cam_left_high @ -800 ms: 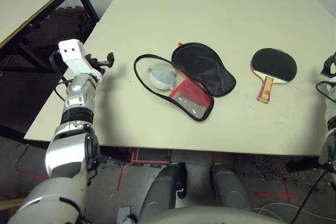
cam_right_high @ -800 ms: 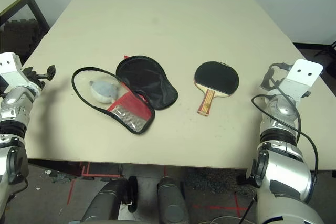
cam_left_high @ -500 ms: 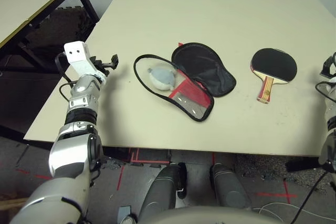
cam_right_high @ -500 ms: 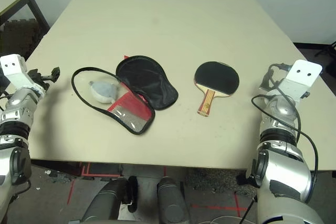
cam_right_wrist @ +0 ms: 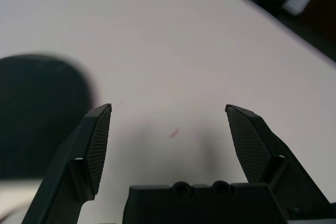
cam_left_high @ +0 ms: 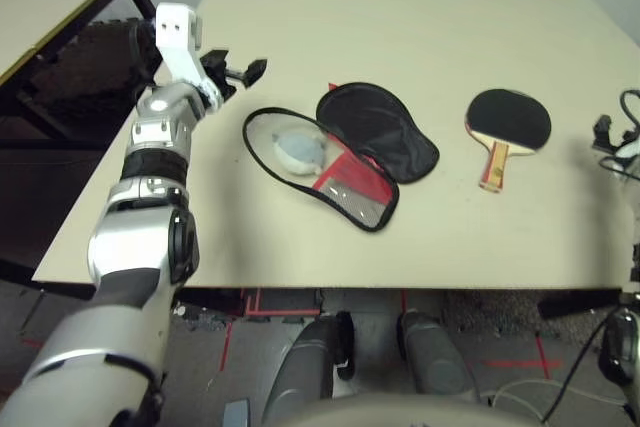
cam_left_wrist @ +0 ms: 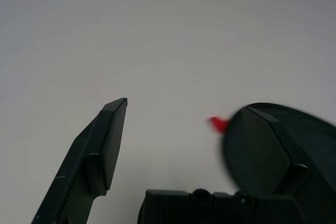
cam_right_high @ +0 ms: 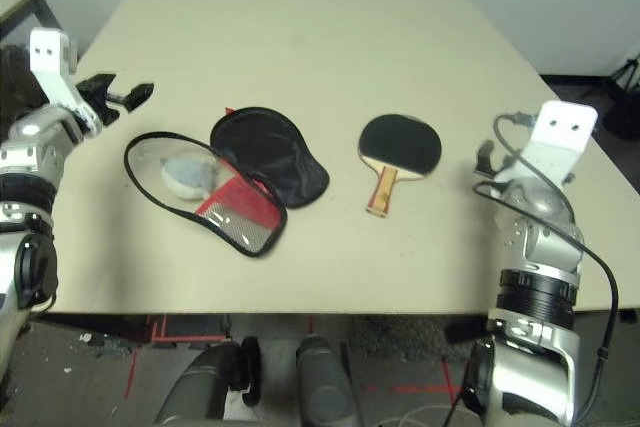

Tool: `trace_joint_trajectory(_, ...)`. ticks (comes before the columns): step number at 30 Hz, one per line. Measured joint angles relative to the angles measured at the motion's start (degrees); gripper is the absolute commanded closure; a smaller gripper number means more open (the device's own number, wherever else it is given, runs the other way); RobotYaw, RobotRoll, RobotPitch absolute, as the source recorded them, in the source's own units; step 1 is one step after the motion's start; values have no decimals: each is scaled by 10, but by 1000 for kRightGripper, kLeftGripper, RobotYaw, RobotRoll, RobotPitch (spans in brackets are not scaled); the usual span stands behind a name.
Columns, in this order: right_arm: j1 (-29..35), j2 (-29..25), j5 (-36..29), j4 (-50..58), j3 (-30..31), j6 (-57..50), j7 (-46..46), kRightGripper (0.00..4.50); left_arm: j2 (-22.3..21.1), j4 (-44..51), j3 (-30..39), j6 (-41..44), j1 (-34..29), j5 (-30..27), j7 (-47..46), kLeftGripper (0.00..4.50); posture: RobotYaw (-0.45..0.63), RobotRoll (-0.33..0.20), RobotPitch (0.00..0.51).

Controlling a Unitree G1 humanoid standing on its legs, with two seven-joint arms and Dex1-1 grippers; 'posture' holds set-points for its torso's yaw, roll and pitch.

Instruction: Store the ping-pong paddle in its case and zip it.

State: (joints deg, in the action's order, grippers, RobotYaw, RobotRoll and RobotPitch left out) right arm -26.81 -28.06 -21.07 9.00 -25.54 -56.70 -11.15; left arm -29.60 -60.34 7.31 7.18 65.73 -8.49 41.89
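Both arms hover, nothing gripped: right gripper [cam_right_wrist: 168,129] spread wide beside the black-faced, striped-handled ping-pong paddle [cam_right_high: 397,152]; left gripper [cam_left_high: 240,72] parted by the unzipped black-and-red fabric case [cam_left_high: 345,152] on the bench [cam_left_high: 420,17]. Next, I'd say: grasp that paddle.

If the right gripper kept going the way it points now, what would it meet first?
Probably the table top: the open right gripper points across bare table past the paddle's right side, though height above the table is unclear.
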Motion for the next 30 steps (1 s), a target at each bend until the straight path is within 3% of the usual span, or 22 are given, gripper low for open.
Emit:
trace_joint_trajectory(4, -25, 59, -8, 92, -2, -142, -23, 20, 30, -3, -30, 10, 14, 9, 58, 0, -327, 0, 121)
trace_joint_trajectory(12, -81, 112, 11, 124, 20, -244, -24, 20, 71, 12, -59, 25, 14, 18, 108, 0, -332, 0, 125)
trace_joint_trajectory(21, -122, 138, 43, 60, 99, -252, 6, 20, 93, 50, -71, 47, 8, 18, 121, 0, -324, 0, 130)
trace_joint_trajectory(30, -151, 150, 88, -60, 155, -178, 32, 20, 101, 70, -71, 58, 0, 17, 120, 0, -304, 0, 135)
